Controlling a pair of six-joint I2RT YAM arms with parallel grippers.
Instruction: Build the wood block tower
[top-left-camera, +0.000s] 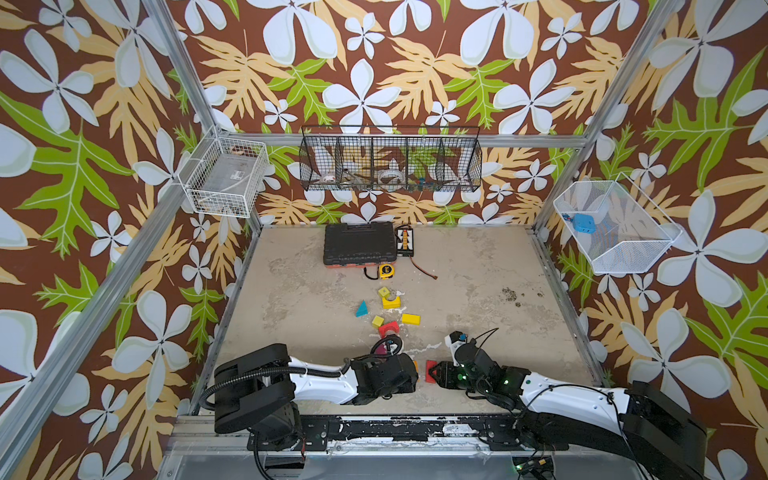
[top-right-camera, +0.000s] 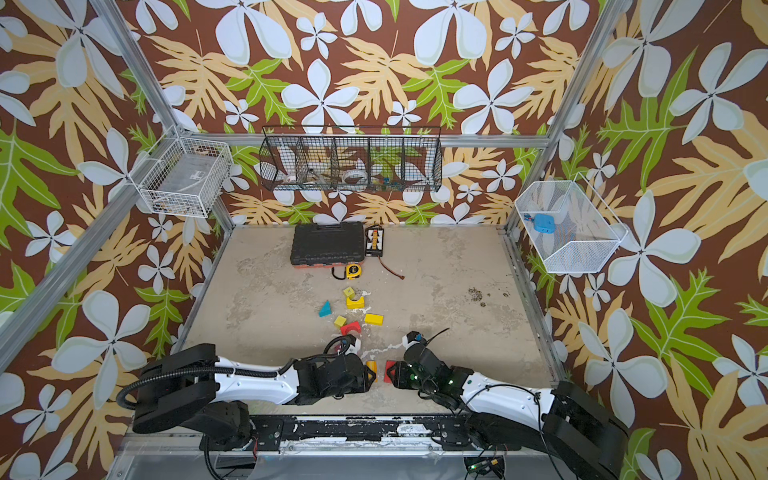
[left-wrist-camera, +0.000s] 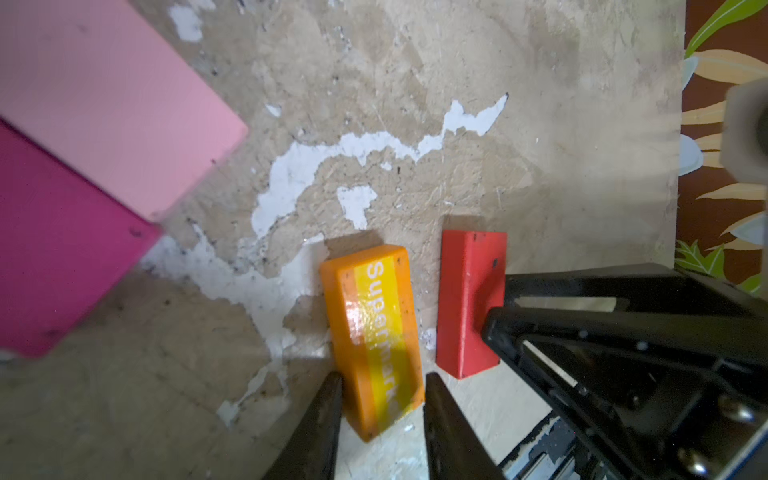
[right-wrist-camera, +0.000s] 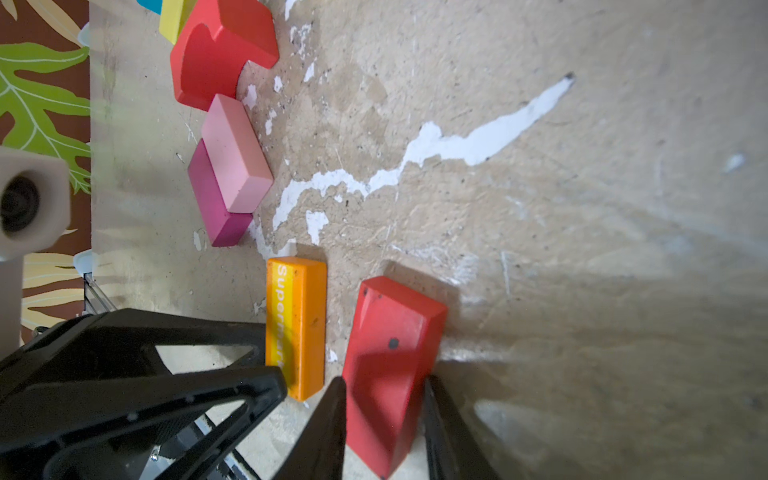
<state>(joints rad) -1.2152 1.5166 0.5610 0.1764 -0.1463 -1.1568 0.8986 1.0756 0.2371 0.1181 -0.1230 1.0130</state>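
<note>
Orange brick (left-wrist-camera: 374, 332), straddled widthwise by left gripper (left-wrist-camera: 382, 380), lies lengthwise alongside red brick (right-wrist-camera: 390, 332) straddled by right gripper (right-wrist-camera: 384, 380).

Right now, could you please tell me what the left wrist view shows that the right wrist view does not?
Only the left wrist view: a blurred pale housing at the frame's edge, probably the right arm's camera.
Only the right wrist view: the red arch, a yellow block beside it, and the left arm's camera.
Both: the orange brick flanked by the left gripper, the red brick flanked by the right gripper, and the pink brick touching the magenta brick.
</note>
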